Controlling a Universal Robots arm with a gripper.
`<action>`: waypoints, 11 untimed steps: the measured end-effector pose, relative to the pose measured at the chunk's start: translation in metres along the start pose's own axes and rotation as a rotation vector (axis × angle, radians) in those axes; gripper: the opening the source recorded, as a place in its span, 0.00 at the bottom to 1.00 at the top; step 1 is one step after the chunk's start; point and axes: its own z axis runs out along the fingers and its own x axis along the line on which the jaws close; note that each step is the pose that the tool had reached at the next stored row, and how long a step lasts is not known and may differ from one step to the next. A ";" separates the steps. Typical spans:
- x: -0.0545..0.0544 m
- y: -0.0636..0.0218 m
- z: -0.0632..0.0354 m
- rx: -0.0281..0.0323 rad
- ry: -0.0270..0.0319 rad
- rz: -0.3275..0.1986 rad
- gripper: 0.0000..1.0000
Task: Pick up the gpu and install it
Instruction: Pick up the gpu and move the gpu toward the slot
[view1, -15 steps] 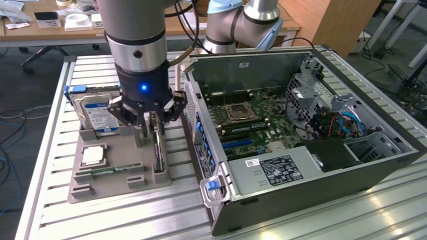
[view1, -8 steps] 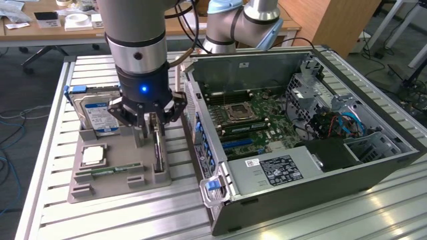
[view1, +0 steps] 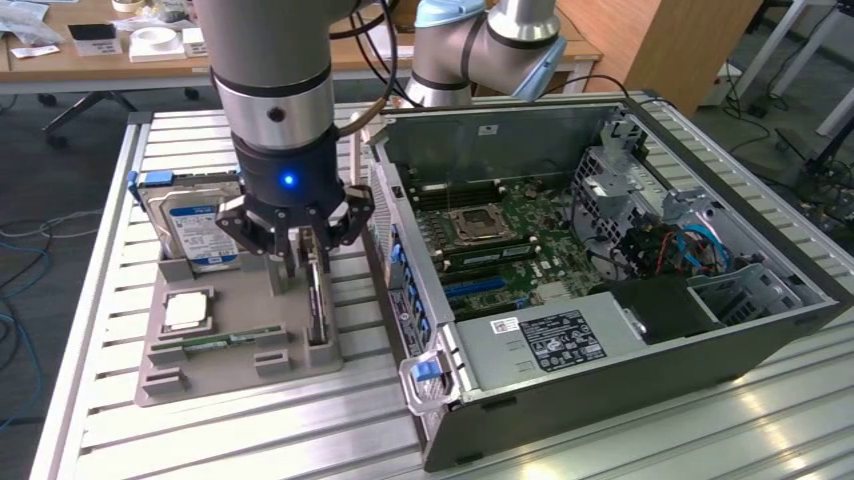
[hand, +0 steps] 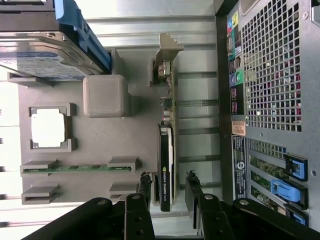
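two fingers (hand: 144, 186) of the claw (hand: 168, 189) are seen spread to either side of the gpu (hand: 165, 160), with a gap left at each face. the claw is therefore judged released, and nothing is grasped yet. the gpu is stood on its long edge in a slot of the grey holder (hand: 100, 145), on the holder's side towards the exterior view's right, just beside the open computer case (view1: 627, 300). the hard drive (view1: 194, 225) is stood at the holder's far corner on the exterior view's left. the processor (view1: 184, 310) and memory stick (view1: 214, 343) are laid nearer, all apart from the claw.

the step in hand is taken to be the grasp. it would be done well if the card were centred between the fingers, so that both pads meet it together and it is not tipped in its slot. a hold on the black cooler and board, not on the metal bracket (hand: 167, 47), would likely be steadier. the case wall is near, so little sideways drift can be allowed.
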 end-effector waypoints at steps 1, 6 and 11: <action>0.000 0.0000 0.0001 0.0001 0.0001 0.000 0.42; 0.000 -0.0001 0.0013 -0.0001 0.0000 0.000 0.42; 0.000 -0.0001 0.0026 0.0000 0.0001 0.000 0.42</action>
